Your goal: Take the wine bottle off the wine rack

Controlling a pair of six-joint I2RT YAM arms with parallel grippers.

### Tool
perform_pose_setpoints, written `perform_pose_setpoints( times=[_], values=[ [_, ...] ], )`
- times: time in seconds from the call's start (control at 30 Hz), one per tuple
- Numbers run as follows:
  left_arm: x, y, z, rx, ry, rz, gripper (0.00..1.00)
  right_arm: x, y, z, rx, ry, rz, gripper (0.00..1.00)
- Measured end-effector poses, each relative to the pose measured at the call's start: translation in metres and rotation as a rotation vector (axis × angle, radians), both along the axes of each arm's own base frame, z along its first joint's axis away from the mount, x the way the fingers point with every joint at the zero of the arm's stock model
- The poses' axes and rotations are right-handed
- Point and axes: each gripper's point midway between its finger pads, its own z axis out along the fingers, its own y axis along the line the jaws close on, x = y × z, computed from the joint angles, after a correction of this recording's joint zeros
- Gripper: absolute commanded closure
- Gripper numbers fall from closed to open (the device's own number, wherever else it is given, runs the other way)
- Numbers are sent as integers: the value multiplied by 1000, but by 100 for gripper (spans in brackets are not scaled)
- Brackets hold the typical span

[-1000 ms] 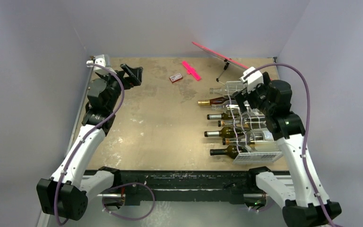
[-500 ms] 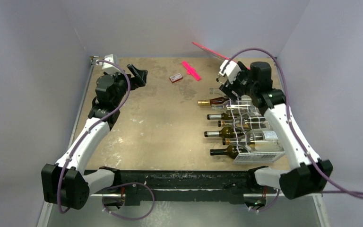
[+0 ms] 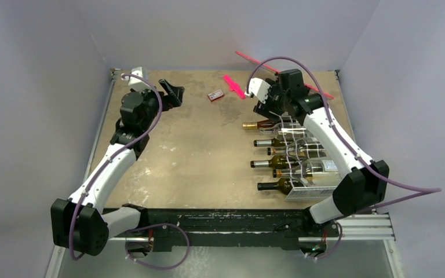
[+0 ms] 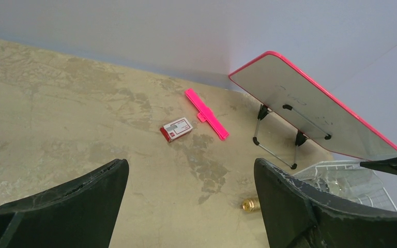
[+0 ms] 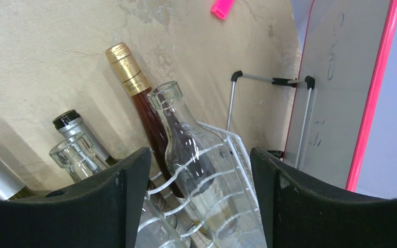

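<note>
Wine bottle I'm after: the clear glass one (image 5: 186, 124), lying neck-out among the wavy wires at the far end of the wine rack (image 3: 318, 188), just beside a gold-capped bottle (image 5: 126, 67).

Left to right across the counter (image 3: 191, 150):
- My left pincer (image 4: 190, 173) hangs released, jaws wide, holding nothing, well apart from the rack. Parked out of the way, I judge.
- Small red box (image 4: 176, 128) and pink strip (image 4: 207, 113) lie flat near the far wall.
- Pink-rimmed board (image 4: 310, 108) leans on its stand just behind the rack.
- My right pincer (image 5: 200, 155) is released, fingers apart and astride the clear bottle's shoulder. Nothing gripped. Whether the right-hand finger touches glass, I cannot tell.

Straddling below the neck suits a firm hold. The bottle lies cradled in the wire.
</note>
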Motion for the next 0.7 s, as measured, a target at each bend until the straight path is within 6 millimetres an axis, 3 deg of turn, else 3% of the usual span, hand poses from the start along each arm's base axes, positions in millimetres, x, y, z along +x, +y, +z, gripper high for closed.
perform_pose_setpoints(
  times=[0.17, 0.3, 0.7],
  values=[
    [-2, -8, 0, 9, -2, -6, 10, 6, 3, -6, -48, 2, 1, 29],
    [-3, -11, -1, 13, -2, -6, 10, 13, 5, -22, -99, 31, 10, 30],
    [-2, -3, -10, 49, 27, 36, 10, 30, 2, -60, -213, 66, 40, 31]
  ],
)
